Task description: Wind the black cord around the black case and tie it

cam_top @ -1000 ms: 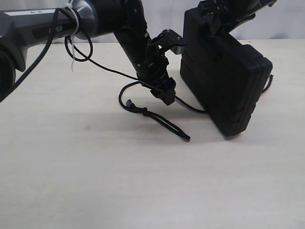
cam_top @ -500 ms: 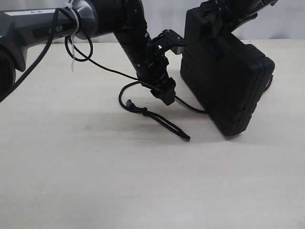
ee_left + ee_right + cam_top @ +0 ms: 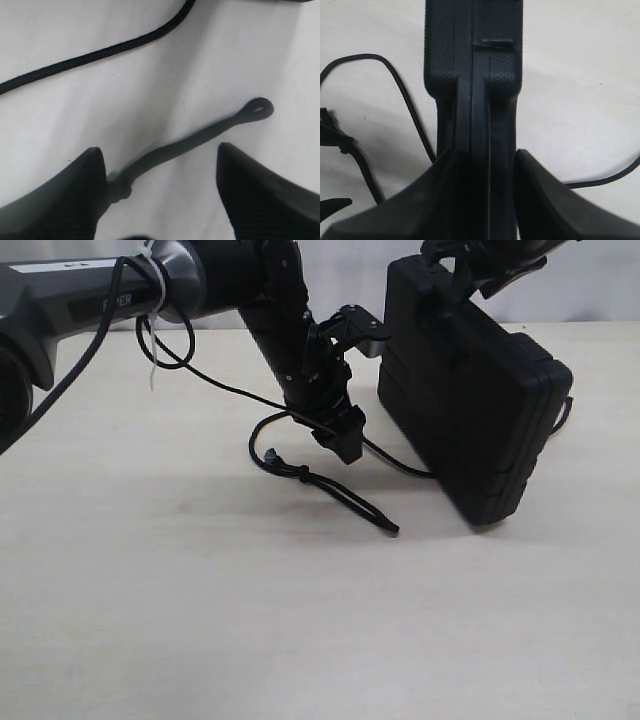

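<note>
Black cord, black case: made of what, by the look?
The black cord looks like braided textile, matte: a woven texture shows along the strand. The black case looks like moulded hard plastic, matte: fine pebbled grain, straight seam between halves. Exact fibre or polymer: cannot tell.

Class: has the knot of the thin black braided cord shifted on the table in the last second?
No. The thin black braided cord's knot lies at the same spot relative to the beige table's far edge.
</note>
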Motion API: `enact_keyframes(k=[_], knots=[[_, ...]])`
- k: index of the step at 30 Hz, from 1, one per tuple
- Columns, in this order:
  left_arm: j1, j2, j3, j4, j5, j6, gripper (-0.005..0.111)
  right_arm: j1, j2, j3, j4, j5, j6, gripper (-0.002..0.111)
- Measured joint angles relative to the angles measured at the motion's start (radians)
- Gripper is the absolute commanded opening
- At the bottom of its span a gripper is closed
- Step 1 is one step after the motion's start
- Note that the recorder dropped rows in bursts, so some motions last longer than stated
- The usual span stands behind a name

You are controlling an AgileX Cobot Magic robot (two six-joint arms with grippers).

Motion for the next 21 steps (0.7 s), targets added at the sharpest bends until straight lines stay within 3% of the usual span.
enact_keyframes(k=[21], knots=[[0.0,0.0,0.0,0.028,0.028,0.0,0.059,0.0,-0.003,0.054,-0.011,-0.001,-0.004,0.035]])
